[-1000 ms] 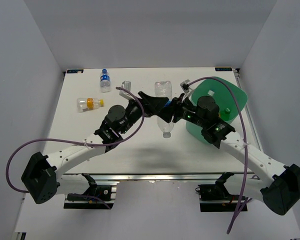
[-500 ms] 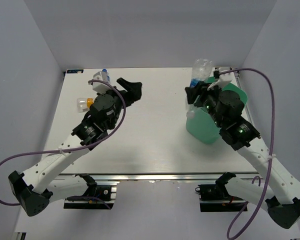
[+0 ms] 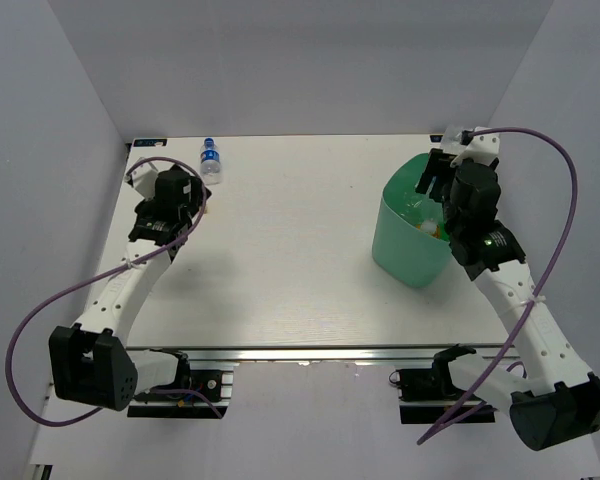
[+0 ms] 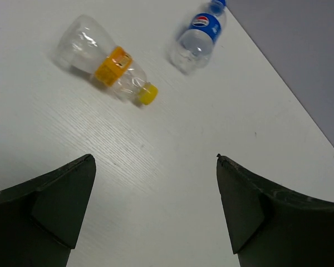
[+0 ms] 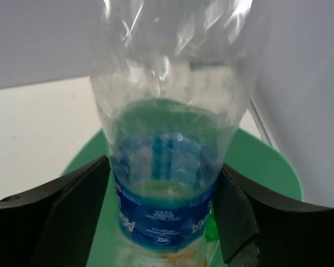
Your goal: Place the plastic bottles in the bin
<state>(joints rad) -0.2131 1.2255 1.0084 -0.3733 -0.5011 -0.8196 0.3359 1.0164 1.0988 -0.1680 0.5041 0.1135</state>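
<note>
A clear bottle with a blue label [image 5: 164,183] stands between the fingers of my right gripper [image 5: 162,167], directly over the mint-green bin [image 5: 256,161]. The jaws are wide apart and the bottle's sides reach both fingers. From above, the right gripper [image 3: 435,180] hangs over the bin [image 3: 408,252] at the far right. My left gripper [image 4: 156,158] is open and empty above the table, short of a clear bottle with an orange band [image 4: 103,67] and a blue-labelled bottle [image 4: 199,34]. From above, the left gripper [image 3: 168,195] covers the orange-banded bottle, and the blue-labelled one [image 3: 211,161] lies behind it.
Orange and pale shapes [image 3: 427,228] lie inside the bin. A grey wall runs close behind the two bottles at the table's far-left corner. The right arm's purple cable [image 3: 550,150] loops above the bin side.
My right arm carried the blue-labelled bottle from mid-table to over the bin, and its jaws have spread. My left arm swung back to the far-left bottles, open throughout.
</note>
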